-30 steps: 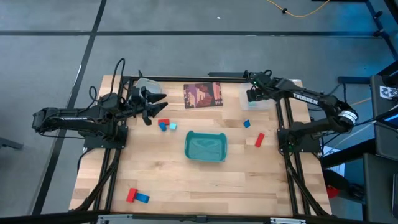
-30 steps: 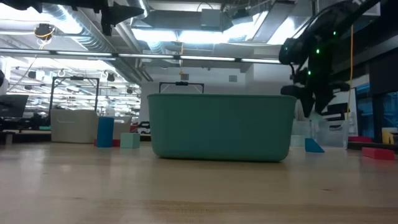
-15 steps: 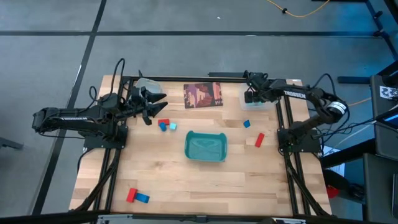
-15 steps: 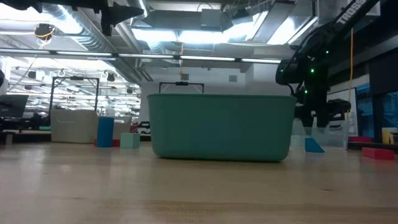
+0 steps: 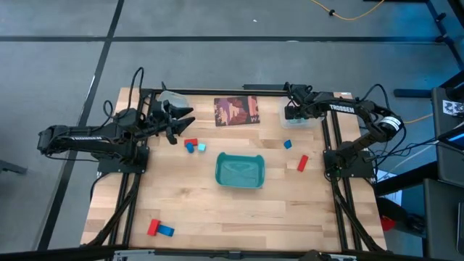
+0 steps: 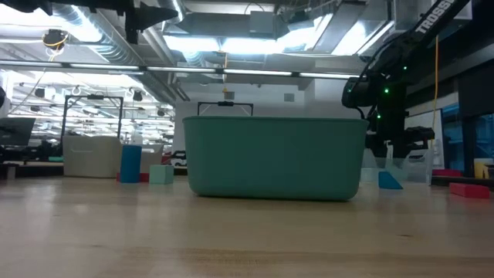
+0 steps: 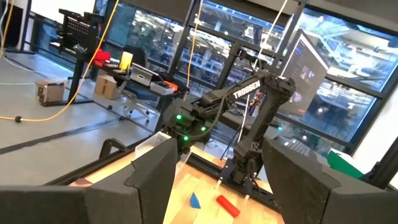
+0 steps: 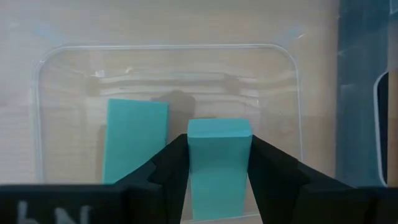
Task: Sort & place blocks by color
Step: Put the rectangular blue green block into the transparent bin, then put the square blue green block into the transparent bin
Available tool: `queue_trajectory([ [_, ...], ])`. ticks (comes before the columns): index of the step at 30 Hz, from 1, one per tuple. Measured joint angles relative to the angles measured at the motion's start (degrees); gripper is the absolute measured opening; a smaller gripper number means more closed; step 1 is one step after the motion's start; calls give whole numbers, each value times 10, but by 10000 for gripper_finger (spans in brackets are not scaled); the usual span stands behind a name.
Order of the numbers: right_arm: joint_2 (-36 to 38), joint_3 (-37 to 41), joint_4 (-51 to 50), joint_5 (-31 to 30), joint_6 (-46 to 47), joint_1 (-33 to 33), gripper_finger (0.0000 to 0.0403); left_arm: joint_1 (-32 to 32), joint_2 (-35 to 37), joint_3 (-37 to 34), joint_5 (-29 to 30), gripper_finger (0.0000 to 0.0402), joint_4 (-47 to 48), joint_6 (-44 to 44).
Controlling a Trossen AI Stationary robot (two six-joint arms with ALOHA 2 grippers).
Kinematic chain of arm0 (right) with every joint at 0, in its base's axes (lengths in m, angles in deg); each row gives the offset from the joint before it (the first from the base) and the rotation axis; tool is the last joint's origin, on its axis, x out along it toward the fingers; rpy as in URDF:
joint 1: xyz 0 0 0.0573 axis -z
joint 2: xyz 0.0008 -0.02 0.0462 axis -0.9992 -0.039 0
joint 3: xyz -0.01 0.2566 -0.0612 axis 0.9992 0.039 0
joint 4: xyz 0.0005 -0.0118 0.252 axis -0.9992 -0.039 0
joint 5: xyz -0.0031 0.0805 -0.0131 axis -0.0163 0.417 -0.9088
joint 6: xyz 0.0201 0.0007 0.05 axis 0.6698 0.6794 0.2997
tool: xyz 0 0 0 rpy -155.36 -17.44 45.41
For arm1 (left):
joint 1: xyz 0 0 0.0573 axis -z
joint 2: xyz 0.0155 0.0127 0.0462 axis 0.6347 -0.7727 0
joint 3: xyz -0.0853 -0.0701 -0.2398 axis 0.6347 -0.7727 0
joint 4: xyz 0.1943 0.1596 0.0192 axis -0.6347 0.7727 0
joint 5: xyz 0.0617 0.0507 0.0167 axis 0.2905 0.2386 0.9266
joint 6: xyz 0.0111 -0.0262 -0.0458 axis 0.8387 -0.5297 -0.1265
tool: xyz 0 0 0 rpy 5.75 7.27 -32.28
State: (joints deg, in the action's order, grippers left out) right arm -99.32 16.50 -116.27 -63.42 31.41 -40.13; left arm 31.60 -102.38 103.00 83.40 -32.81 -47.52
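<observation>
My right gripper (image 8: 219, 163) hangs over a clear container (image 5: 297, 116) at the table's far right and is shut on a light cyan block (image 8: 219, 140). A second cyan block (image 8: 134, 140) lies flat inside that container (image 8: 62, 74). My left gripper (image 5: 181, 120) is open in the air at the far left, above a red (image 5: 191, 142), a blue (image 5: 190, 148) and a cyan block (image 5: 201, 147). A blue block (image 5: 287, 144) and a red one (image 5: 302, 163) lie right of the teal tray (image 5: 240, 171). Another red and blue pair (image 5: 159, 229) lies near the left front. My right gripper pinches the cyan block between its two fingers (image 8: 171, 165), on the two opposite side faces near its upper end (image 8: 219, 180). The fingers come from above, pointing down. The block stands upright in the hold above the container's floor; whether its lower end touches, I cannot tell.
The teal tray (image 6: 274, 158) sits mid-table and fills the low view's middle. A brownish-red card (image 5: 236, 111) lies at the far edge. A second clear container (image 5: 171, 98) stands far left, beside my left gripper. Bare wood lies in front of the tray.
My right gripper has come down toward the clear container at the far right, still shut on the cyan block; most of the drop came in the first half second.
</observation>
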Motion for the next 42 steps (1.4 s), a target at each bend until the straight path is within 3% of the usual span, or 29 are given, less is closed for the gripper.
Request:
queue_trajectory([
  [15, 12, -4, -16, 0, -13, 0, 237, 0, 0, 0, 0, 230, -6, 0],
  [20, 75, -8, -12, -2, -45, 0, 259, 0, 0, 0, 0, 230, -6, 0],
  [25, 189, -9, -18, 9, -90, -14, 261, 0, 0, 0, 0, 230, -6, 0],
  [34, 380, -9, 13, 165, -117, -141, 261, 0, 0, 0, 0, 230, -5, 0],
  [42, 422, -9, 144, 180, -101, -320, 261, 0, 0, 0, -7, 230, -5, 0],
])
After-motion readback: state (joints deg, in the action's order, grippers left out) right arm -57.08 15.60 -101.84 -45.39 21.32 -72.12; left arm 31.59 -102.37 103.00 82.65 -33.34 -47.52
